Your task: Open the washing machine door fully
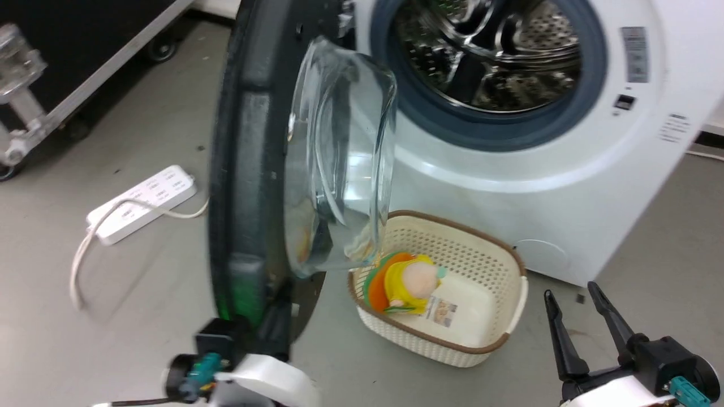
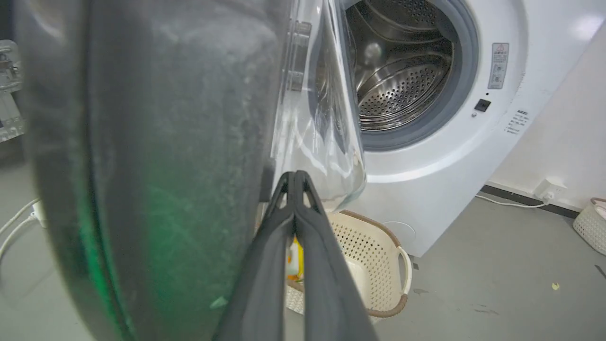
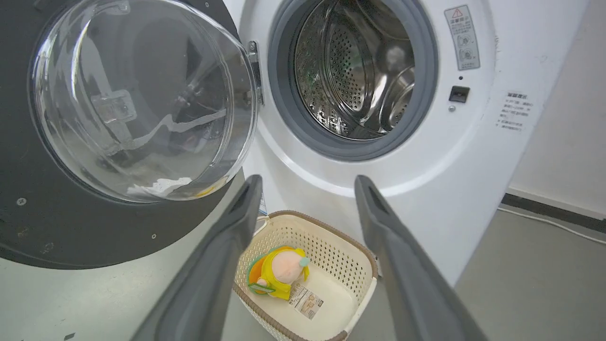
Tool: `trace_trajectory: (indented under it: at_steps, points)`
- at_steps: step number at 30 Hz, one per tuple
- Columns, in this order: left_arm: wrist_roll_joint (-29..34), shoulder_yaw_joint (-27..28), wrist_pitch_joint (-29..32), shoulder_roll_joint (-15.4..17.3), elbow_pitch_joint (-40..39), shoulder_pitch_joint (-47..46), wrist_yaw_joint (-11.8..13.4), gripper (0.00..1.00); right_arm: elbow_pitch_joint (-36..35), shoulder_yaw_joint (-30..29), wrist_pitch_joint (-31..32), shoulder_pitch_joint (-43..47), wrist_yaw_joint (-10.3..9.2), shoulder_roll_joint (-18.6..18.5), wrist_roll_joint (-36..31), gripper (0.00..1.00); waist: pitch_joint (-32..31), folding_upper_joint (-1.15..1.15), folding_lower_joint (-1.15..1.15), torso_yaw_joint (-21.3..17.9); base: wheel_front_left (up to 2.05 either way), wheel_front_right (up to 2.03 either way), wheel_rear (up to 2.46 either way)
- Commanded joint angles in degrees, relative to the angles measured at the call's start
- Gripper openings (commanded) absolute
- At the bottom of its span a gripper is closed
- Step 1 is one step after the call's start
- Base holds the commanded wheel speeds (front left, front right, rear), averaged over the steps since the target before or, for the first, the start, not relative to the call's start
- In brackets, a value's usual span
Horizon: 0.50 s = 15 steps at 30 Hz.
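Two things matter here: contact on the inner side, and a push that follows the hinge arc. The washing machine door stands swung out about square to the front of the washing machine, glass bowl facing the drum opening. I'd call that roughly halfway, not fully open yet. L gripper has its fingers pressed flat together w/ nothing between them, tips by the door's lower edge on the side facing the machine. Can't tell if they actually touch the ring. I'd sweep slowly away from the machine's front, curving, so the tips don't slip under the rim. R gripper is spread wide, empty, out in front of the machine past the laundry basket w/ a plush toy. Leave it parked.
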Motion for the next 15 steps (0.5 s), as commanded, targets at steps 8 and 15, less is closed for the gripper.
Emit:
trace_trajectory:
  at_steps: [8,15]
  points:
    - [-2.28,6.70,-0.92,4.28,0.34,-2.06,1.79,0.00,0.12,0.99,-0.26,-1.07,0.05,0.16,-1.96,1.00,4.30,0.00,0.00,1.75,0.00,0.00,0.00]
    - [-4.98,12.86,-1.59,7.89,2.39,-5.14,2.43,0.00,-0.07,1.30,-0.26,-2.52,0.05,-0.82,-3.04,1.00,8.15,0.00,0.00,0.87,0.00,0.00,0.00]
